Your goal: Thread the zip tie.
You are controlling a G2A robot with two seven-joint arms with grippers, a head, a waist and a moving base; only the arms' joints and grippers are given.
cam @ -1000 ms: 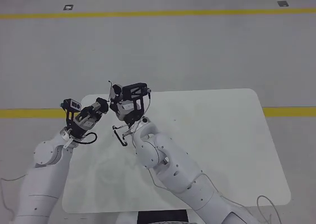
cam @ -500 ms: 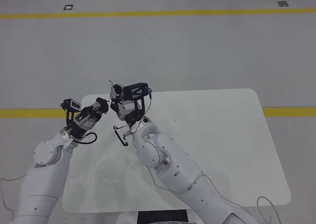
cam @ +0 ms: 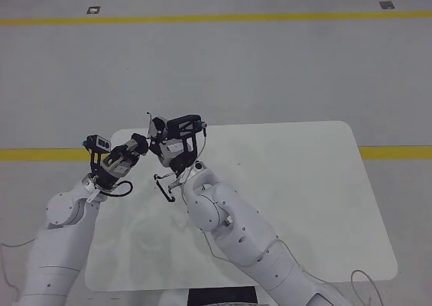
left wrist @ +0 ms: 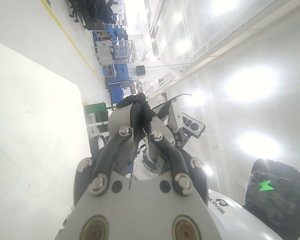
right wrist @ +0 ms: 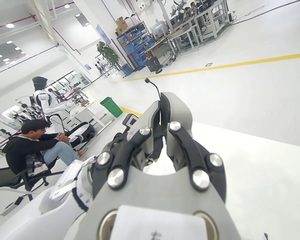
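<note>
Zip tie [right wrist: 147,80] up in the air: its small head and a short curved bit of black strap stick out past the tips of the right pincer [right wrist: 163,103], which is clamped tight on it. The rest of the strap is buried between the jaws, so no telling how it runs from there.

Left pincer [left wrist: 139,106] sits tip to tip with the right one, narrowed right down, with its black pads [left wrist: 137,123] pressed together. Whether any strap sits between them is hard to make out. A thin dark strand shows low between its fingers, too fine to name.

Writing: a white label on the right pincer's base, its mark cut off by the frame edge.

Both pincers hang above the far left corner of the white desk [cam: 300,199], close to its rounded edge. A broad bare stretch of desk runs off to the right. Beyond the edge lies grey floor with a yellow line [cam: 407,152].
</note>
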